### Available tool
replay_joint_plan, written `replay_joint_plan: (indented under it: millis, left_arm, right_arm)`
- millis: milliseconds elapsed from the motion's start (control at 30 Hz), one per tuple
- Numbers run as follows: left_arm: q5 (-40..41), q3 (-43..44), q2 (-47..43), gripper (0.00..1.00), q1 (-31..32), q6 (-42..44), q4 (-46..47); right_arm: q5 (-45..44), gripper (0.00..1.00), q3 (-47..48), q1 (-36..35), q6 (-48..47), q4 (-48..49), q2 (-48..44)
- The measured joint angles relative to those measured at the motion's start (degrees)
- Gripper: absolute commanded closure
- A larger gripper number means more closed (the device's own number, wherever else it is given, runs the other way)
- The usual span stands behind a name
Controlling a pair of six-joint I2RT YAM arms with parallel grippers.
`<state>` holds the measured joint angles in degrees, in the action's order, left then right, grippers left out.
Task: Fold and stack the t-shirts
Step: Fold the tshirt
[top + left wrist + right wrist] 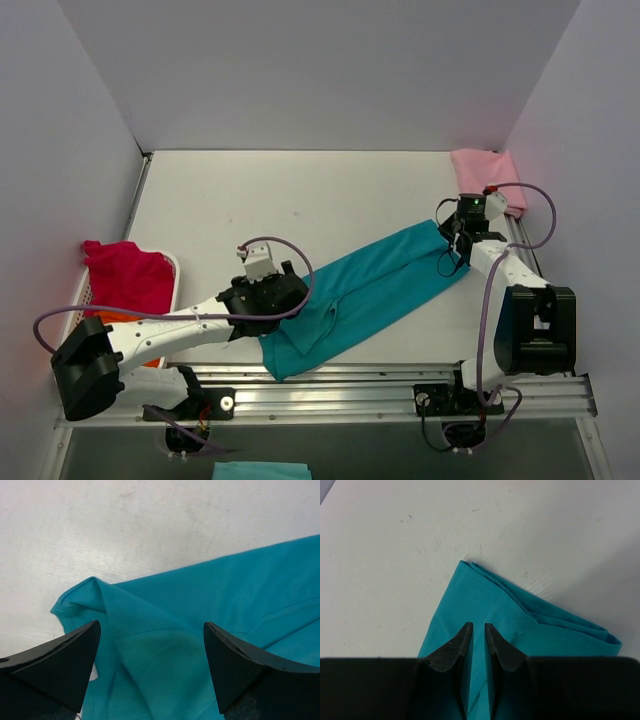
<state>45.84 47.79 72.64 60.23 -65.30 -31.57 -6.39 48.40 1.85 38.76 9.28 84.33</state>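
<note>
Two hazards can be judged from this layout. The teal shirt (380, 280) is laid as a long folded band running diagonally across the desk (300, 190), from the near edge left of its middle up towards the right edge. Its right end, a stacked corner of several layers, lies on the desk below the narrow right jaws, while the left jaws are spread wide above the rumpled left end with nothing held. Should the band be pulled or lifted by the right end alone, the layers could be drawn apart or slipped out of the jaws. The free left end would probably be dragged too, and the fold undone. A loose flap and a slanting crease are seen at that left end; if it is gripped as it lies, a crooked fold could be set in. That end is also just beside the near edge, so cloth could be pushed over onto the rail. Room is tight on the right, where the pale pink shirt (485, 170) is folded in the far right corner, near the right arm (500, 265), and could be knocked by a swing. At the left edge the white basket (174, 268) is draped with the magenta-red shirt (125, 275), with the orange shirt (118, 316) beneath it. Bare surface is seen across the far half of the desk, where the next fold could be made freely.
</note>
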Motion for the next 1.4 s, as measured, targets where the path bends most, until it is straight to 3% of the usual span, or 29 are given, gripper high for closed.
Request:
replay_joint_plan:
  millis: [333, 433, 467, 500, 533, 600, 633, 933, 1033, 1167, 1267, 1300, 1367, 1400]
  left_arm:
    - [-4.0, -7.9, 4.9, 0.05, -2.7, -3.3, 3.3]
    - [-7.2, -10.7, 7.1, 0.14, -7.2, -2.6, 8.6]
    - [-7.6, -11.5, 7.9, 0.19, -8.5, -1.9, 10.0]
    - [-7.2, -11.7, 8.3, 0.41, -9.6, -1.3, 10.9]
    - [-7.4, -11.7, 8.5, 0.53, -10.5, -1.1, 12.3]
    - [-8.2, -11.6, 9.9, 0.88, -12.2, -0.1, 15.4]
    - [-8.6, -11.6, 10.6, 0.98, -12.9, 0.3, 16.9]
    - [-12.7, -4.4, 17.3, 0.98, -22.2, 7.5, 21.2]
    - [-13.5, 3.1, 22.4, 0.98, -27.3, 11.0, 21.1]
    - [-15.6, 22.8, 37.0, 0.98, -35.2, 18.7, 20.9]
    - [-19.0, 42.3, 51.2, 0.96, -39.9, 24.3, 19.9]
    - [-20.7, 51.5, 57.4, 0.61, -41.4, 26.2, 16.9]
    - [-24.2, 71.0, 69.4, 0.03, -43.8, 29.6, 12.3]
    - [-25.9, 80.6, 74.9, 0.06, -44.9, 30.8, 8.9]
  right_arm:
    - [0.4, 0.87, 0.0, 0.0, 0.0, 0.5, 0.3]
    - [0.4, 0.87, 0.0, 0.0, 0.0, 0.6, 0.3]
    - [0.4, 0.87, 0.0, 0.0, 0.0, 0.6, 0.3]
    - [0.4, 0.87, 0.0, 0.0, 0.0, 0.6, 0.3]
    - [0.4, 0.87, 0.0, 0.0, 0.0, 0.6, 0.3]
    - [0.4, 0.87, 0.0, 0.0, 0.0, 0.7, 0.3]
    - [0.4, 0.87, 0.0, 0.0, 0.0, 0.7, 0.3]
    - [0.4, 0.87, 1.0, 0.0, 0.6, 1.1, 3.8]
    - [0.9, 0.88, 2.6, 0.0, 1.5, 2.5, 7.1]
    - [1.9, 0.88, 6.4, -0.2, 2.0, 4.0, 13.2]
    - [2.8, 0.88, 9.0, -0.4, 2.1, 4.5, 16.5]
    - [3.0, 0.88, 9.6, -0.4, 2.1, 4.7, 17.2]
    - [3.6, 0.87, 10.4, -0.3, 2.1, 4.8, 17.9]
    - [3.8, 0.87, 10.6, -0.4, 2.1, 4.7, 17.9]
